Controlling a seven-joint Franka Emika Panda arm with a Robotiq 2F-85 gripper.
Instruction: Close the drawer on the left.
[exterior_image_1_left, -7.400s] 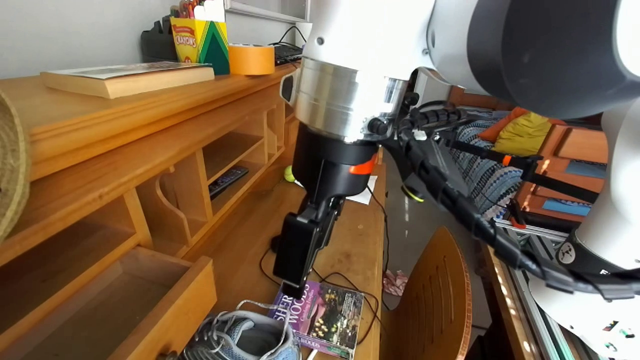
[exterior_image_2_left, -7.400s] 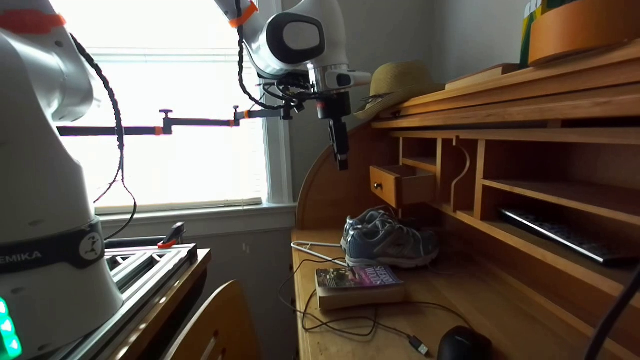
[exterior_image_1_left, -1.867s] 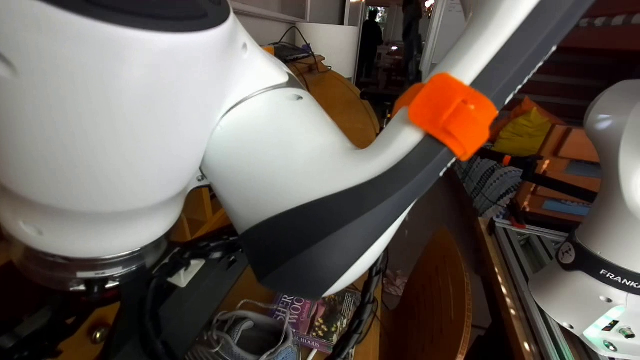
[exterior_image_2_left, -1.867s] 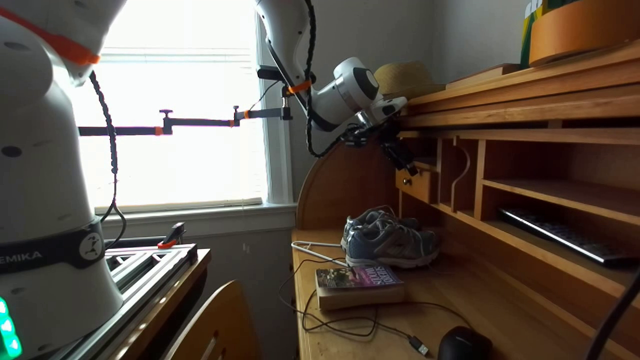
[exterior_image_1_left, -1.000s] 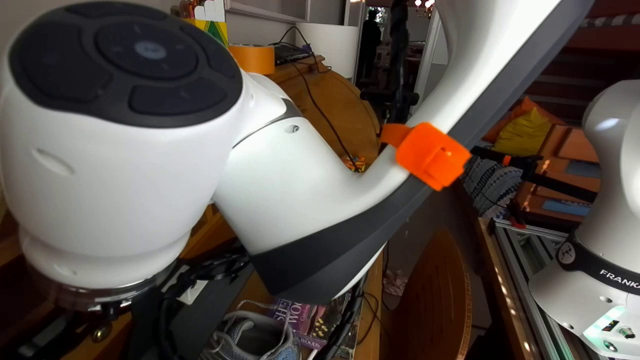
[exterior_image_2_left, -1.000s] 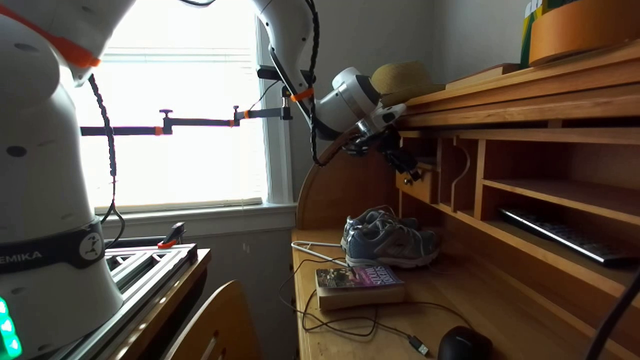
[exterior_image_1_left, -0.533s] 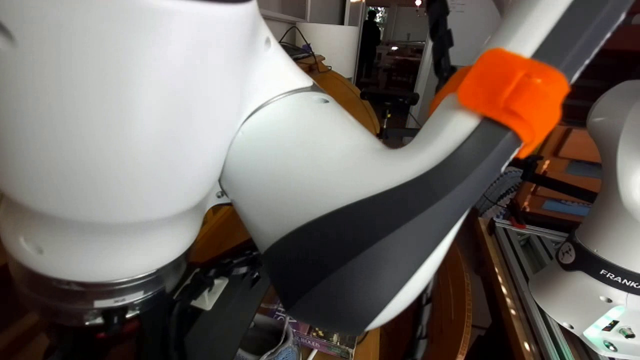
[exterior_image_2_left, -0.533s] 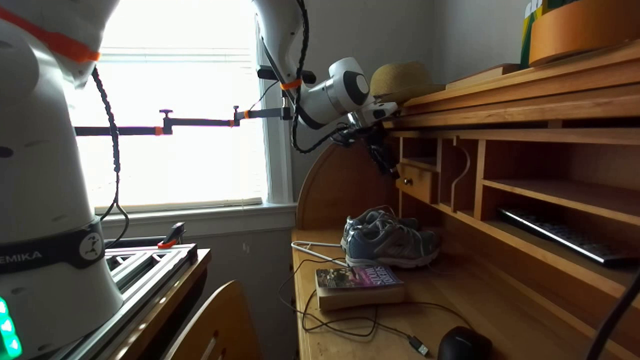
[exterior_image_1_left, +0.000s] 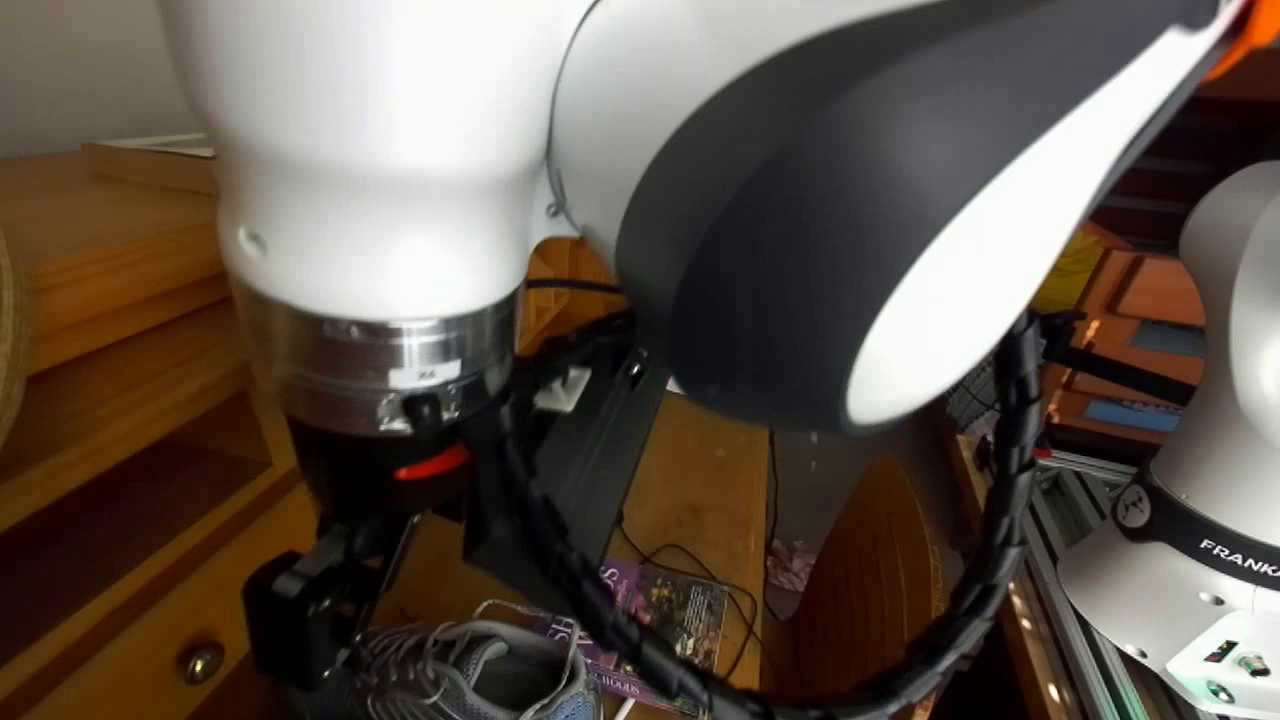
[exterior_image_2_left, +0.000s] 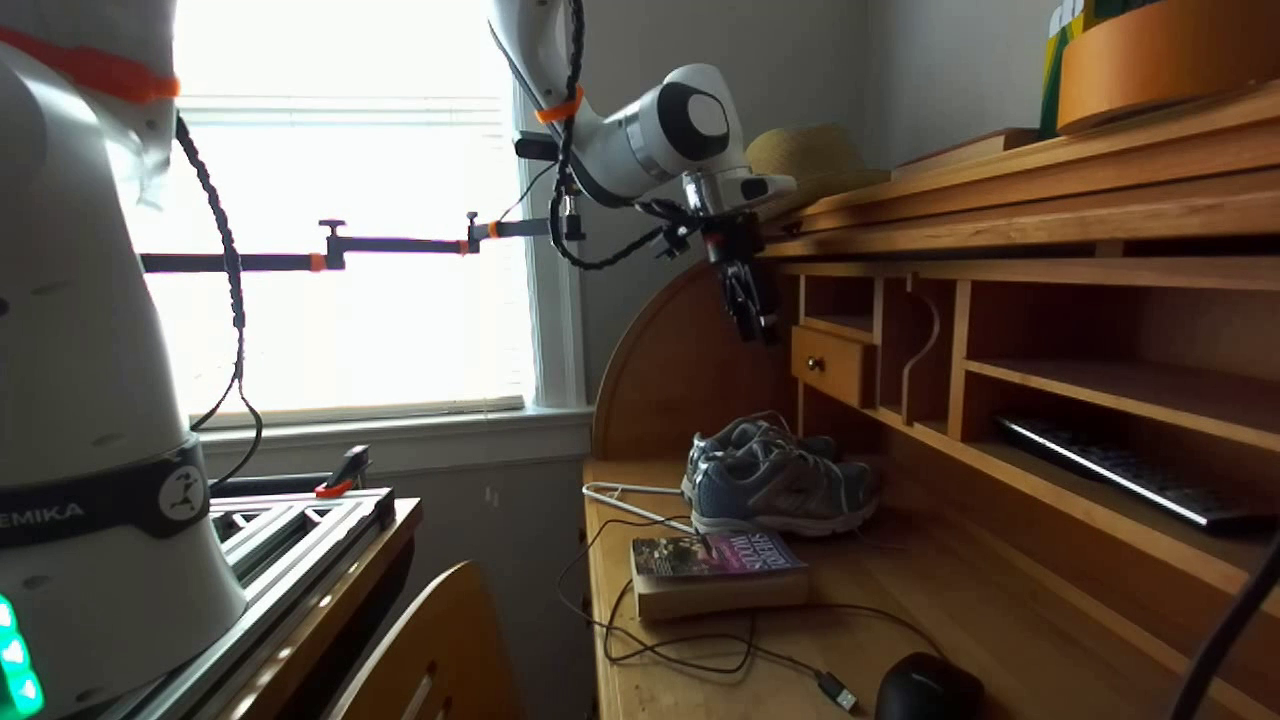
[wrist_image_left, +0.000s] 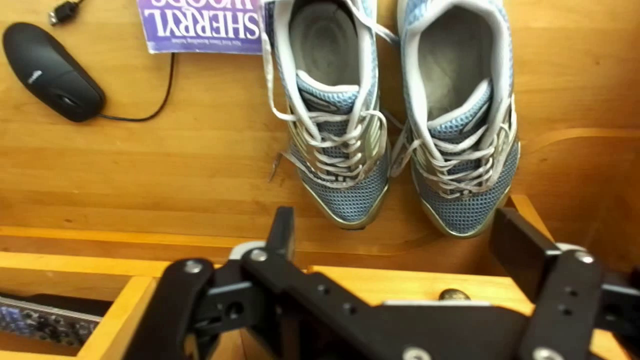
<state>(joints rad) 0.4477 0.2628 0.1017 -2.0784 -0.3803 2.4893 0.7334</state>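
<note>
On the book (wrist_image_left: 200, 25), near the edge of the desk (wrist_image_left: 175, 170) on the side of my base (exterior_image_1_left: 1150, 600), I read SHERRYL WOODS, upside down in my wrist view; a tiny line beside the name is too small for me. The black mouse (wrist_image_left: 52, 72), farther in from that edge, bears a pale mark I cannot make out. The black band (exterior_image_1_left: 1175, 528) around my base carries FRANKA, its end cut off, and EMIKA (exterior_image_2_left: 40, 512); a round white emblem (exterior_image_2_left: 183, 494) shows there in both exterior views. Green triangles (exterior_image_2_left: 14, 652) glow lower down. A white label (exterior_image_1_left: 425, 374) on my wrist (exterior_image_1_left: 325, 350) is blurred.
</note>
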